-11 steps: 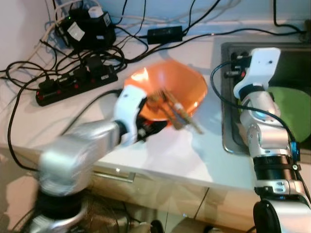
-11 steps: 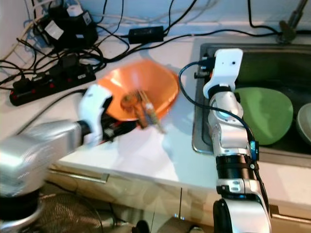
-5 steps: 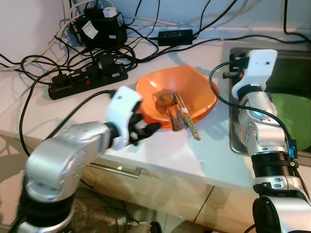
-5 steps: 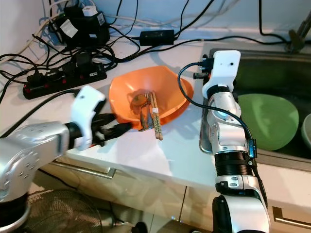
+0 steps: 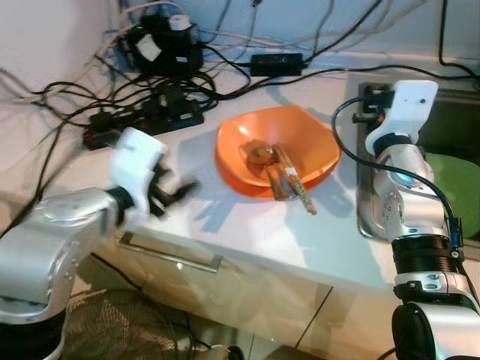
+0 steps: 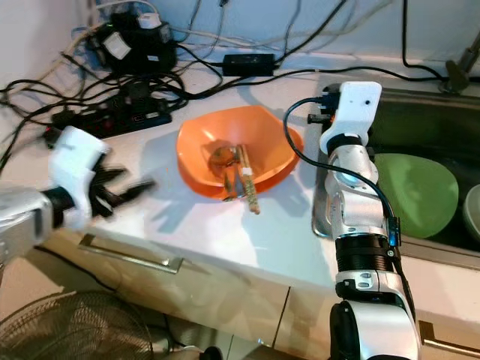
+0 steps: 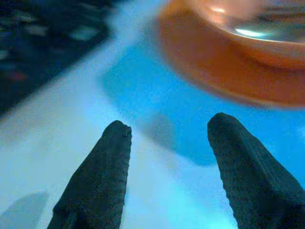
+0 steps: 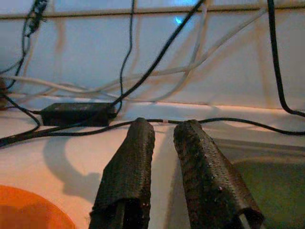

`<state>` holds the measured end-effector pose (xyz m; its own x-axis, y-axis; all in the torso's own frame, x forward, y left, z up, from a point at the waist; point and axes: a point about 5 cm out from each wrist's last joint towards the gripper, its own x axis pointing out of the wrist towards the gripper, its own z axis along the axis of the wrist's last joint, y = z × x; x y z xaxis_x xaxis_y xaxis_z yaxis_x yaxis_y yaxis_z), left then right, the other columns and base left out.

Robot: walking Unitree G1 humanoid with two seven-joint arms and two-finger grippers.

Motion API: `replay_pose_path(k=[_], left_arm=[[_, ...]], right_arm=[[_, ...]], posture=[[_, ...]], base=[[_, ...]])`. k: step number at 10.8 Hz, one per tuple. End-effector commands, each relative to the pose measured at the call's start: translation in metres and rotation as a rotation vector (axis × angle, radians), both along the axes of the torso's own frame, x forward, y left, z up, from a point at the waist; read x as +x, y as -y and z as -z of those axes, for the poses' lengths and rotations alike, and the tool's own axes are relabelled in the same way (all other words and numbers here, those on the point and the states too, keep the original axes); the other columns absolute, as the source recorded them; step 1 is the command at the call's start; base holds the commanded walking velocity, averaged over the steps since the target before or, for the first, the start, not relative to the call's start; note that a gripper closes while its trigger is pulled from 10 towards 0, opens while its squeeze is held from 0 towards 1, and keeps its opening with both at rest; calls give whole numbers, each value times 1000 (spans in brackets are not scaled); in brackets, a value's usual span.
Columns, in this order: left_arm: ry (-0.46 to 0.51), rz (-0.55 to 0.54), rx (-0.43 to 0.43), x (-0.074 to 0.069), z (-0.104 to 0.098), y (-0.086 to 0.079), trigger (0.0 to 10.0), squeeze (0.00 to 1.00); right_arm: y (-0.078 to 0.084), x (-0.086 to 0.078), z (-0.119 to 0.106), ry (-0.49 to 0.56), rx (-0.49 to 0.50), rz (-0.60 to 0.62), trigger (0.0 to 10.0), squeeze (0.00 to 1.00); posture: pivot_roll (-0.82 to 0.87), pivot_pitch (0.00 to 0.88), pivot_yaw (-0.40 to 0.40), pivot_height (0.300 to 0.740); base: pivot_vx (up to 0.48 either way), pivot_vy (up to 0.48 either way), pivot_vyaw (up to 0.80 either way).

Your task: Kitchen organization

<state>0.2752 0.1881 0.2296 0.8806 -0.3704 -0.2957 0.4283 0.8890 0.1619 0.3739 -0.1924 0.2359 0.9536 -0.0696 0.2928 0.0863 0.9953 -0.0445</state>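
The orange bowl point(image 5: 277, 150) sits on the white countertop point(image 5: 247, 225), between my two arms, with a pair of chopsticks point(image 5: 294, 182) and a spoon point(image 5: 261, 155) lying inside it; the chopstick tips stick out over the rim nearest me and rest toward the counter. My left gripper point(image 5: 178, 193) is to the bowl's left, apart from it and near the counter's front edge, and I see its fingers spread with nothing between them. In my left wrist view the two black fingers point(image 7: 100, 176) stand wide apart over the bare white surface, and the bowl's orange rim point(image 7: 238, 52) lies just beyond their tips, blurred. My right gripper point(image 8: 162, 143) is on the other side of the bowl, raised at the edge of the sink point(image 5: 365, 217); in its wrist view the two fingers sit close together with only a narrow gap and nothing held, though I cannot tell whether they are fully closed. Past those fingers I see a black power adapter point(image 8: 76, 113) and cables along the back wall, with an orange corner of the bowl low in that picture. Inside the sink, just right of my right arm, lies a green plate point(image 6: 416, 191). Behind my left gripper, a black power strip point(image 5: 142, 118) and a tangle of cables crowd the counter's back corner.
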Motion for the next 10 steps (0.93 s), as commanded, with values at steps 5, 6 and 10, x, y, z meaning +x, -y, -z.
replay_pose_path(k=[5, 6, 10], left_arm=[[456, -296, -116, 35, 38, 18, 10000, 0], [513, -272, -113, 40, 41, 26, 10000, 0], [652, -262, -153, 60, 42, 51, 10000, 0]], right_arm=[[-2, -35, 27, 111, -38, 18, 10000, 0], [-3, -40, 27, 141, -31, 20, 10000, 0], [-19, -54, 41, 168, -5, 13, 10000, 0]], posture=[[93, 51, 101, 740], [88, 49, 106, 740], [57, 23, 120, 740]], base=[[0, 0, 0], [0, 0, 0], [0, 0, 0]])
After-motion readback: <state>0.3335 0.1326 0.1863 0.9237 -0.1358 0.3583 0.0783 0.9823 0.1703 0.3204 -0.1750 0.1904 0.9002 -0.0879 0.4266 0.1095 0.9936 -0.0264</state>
